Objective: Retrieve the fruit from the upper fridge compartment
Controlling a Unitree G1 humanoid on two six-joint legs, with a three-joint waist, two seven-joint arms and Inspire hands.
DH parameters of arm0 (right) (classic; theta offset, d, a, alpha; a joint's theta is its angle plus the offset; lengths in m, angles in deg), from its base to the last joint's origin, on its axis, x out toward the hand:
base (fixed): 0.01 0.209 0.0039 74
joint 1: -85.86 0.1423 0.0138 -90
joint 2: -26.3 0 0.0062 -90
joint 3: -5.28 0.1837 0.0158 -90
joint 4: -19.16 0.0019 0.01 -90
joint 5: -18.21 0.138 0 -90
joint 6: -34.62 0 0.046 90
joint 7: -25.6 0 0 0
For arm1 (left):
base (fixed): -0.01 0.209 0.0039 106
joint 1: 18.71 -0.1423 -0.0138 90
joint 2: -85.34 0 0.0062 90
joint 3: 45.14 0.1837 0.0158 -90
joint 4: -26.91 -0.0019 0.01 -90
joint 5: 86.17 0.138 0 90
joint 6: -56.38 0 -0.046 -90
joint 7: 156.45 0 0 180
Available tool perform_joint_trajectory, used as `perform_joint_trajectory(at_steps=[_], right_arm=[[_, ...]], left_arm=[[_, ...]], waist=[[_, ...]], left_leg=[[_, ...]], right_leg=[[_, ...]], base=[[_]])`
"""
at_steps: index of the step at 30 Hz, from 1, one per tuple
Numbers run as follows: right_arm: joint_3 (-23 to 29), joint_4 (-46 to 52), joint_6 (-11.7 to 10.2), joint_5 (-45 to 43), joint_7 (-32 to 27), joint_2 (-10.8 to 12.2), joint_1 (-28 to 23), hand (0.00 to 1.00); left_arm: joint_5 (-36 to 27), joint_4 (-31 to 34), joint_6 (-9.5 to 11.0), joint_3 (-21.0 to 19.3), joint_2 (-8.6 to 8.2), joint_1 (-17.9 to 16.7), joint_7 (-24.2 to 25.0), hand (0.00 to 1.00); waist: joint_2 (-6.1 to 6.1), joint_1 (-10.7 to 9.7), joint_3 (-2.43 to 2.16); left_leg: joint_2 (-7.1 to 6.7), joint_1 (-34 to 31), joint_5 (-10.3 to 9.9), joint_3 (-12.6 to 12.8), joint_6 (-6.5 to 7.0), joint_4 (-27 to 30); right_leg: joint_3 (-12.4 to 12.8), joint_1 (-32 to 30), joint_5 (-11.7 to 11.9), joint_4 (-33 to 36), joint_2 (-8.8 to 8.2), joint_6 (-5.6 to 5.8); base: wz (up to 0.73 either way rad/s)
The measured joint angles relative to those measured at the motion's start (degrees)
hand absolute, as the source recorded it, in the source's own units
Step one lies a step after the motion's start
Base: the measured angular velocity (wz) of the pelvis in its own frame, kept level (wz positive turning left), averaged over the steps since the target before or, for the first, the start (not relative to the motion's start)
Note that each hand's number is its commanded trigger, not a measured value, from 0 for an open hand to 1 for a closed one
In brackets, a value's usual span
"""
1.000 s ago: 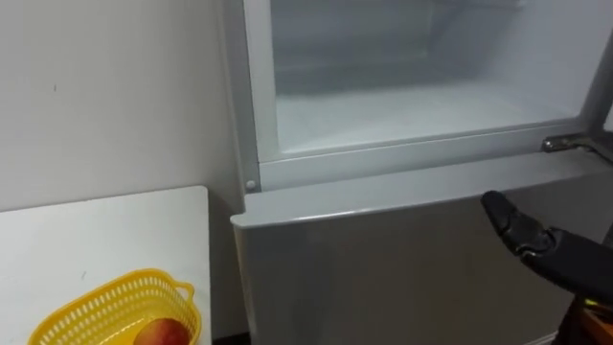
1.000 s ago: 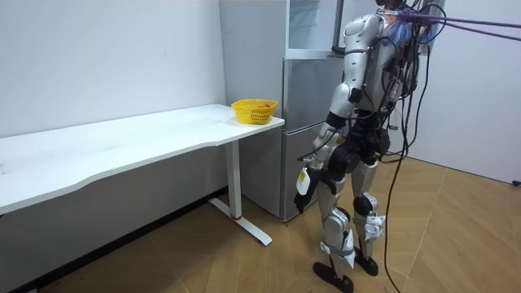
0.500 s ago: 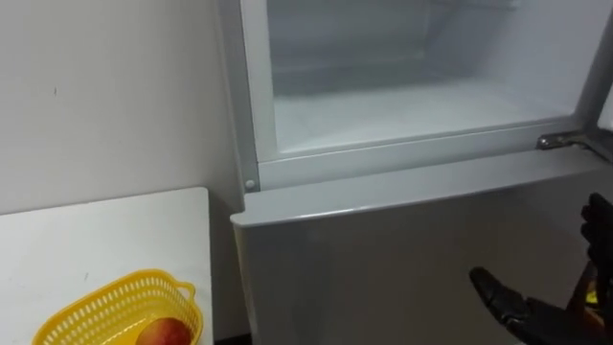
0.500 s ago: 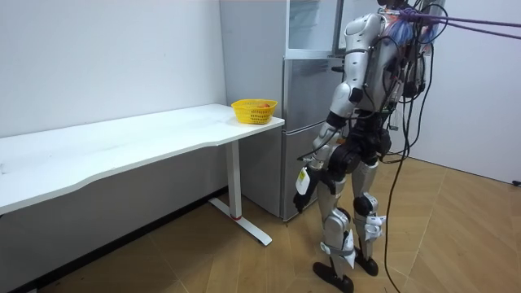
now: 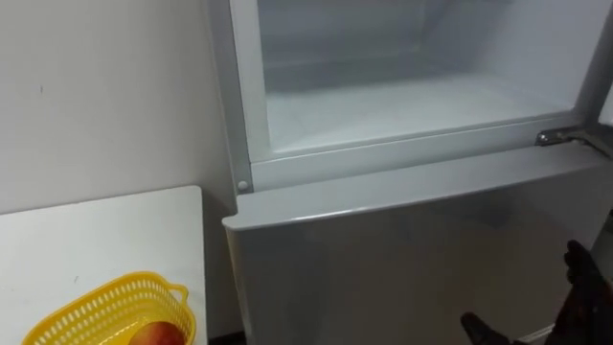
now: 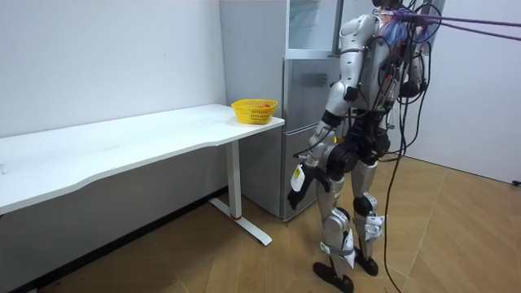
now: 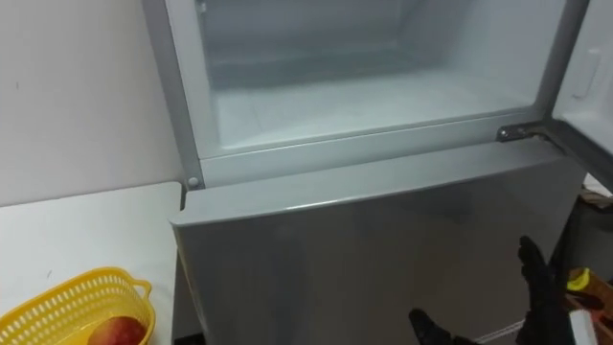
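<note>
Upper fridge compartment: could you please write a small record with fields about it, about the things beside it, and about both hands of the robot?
upper compartment: door open, bare white interior
lower door: shut
table: white, to the left of the fridge
basket: yellow, on the table
fruit: reddish, inside the basket
right hand: open, low in front of the lower door, holding nothing
left hand: hangs low beside the thigh
robot: stands facing the fridge

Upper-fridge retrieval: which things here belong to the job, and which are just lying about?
Job: upper fridge compartment, standing open; right hand, open, low before the lower fridge door; left hand at its side.
Lying about: yellow basket holding a reddish fruit; white table.
</note>
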Motion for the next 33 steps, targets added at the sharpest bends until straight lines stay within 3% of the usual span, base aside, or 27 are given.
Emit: perform_joint_trajectory(at_steps=[7, 12, 21, 26, 33], right_arm=[[-3.02, -13.44, 0.01, 1.08, 2.48, 1.11, -0.24, 0.00], [-4.09, -25.09, 1.51, 1.48, 4.71, 2.29, -1.11, 0.00], [-4.46, -43.20, 1.92, 1.44, 5.61, 2.40, -0.47, 0.00], [-4.59, -54.06, 2.41, 1.53, 5.82, 2.81, 2.52, 0.00], [-3.88, -66.42, 2.79, 3.55, 6.80, 3.82, 7.79, 0.00]], left_arm=[[-2.85, 0.46, -0.02, -0.07, 0.09, 0.26, -1.45, 0.00], [-3.13, 2.33, 0.03, -0.33, -0.07, 0.18, -1.93, 0.00], [-5.48, 2.61, 0.48, -1.45, -0.34, -0.13, -3.24, 0.00], [-5.52, 2.53, 0.58, -2.08, -0.20, 0.03, -3.49, 0.00], [-5.90, 2.53, 0.76, -5.97, -0.80, -1.01, -3.17, 0.00]], waist=[[0.06, -0.02, 0.01], [0.14, 0.49, 0.31], [-0.15, 0.89, 0.25], [-0.86, 1.78, 0.40], [-1.39, 2.26, 0.48]], left_leg=[[-0.03, -0.10, 0.01, -0.02, 0.01, 0.09], [-0.07, 0.60, 0.01, -0.01, -0.01, -0.69], [-0.27, 1.22, 0.03, -0.22, 0.00, -0.87], [-0.30, 1.62, 0.02, -0.25, -0.01, -0.88], [-0.49, 2.70, 0.02, -1.15, -0.01, -0.96]], right_leg=[[-0.67, 0.54, 0.05, -0.09, -0.12, 0.03], [-0.65, 0.92, 0.04, -0.04, -0.13, 0.03], [-0.20, 1.57, -0.05, -1.06, -0.08, 0.15], [-0.10, 2.43, -0.05, -1.31, -0.01, 0.16], [-1.02, 3.84, -0.03, -2.16, -0.07, 0.25]], base=[[0.01], [0.00], [0.00], [0.00], [0.07]])
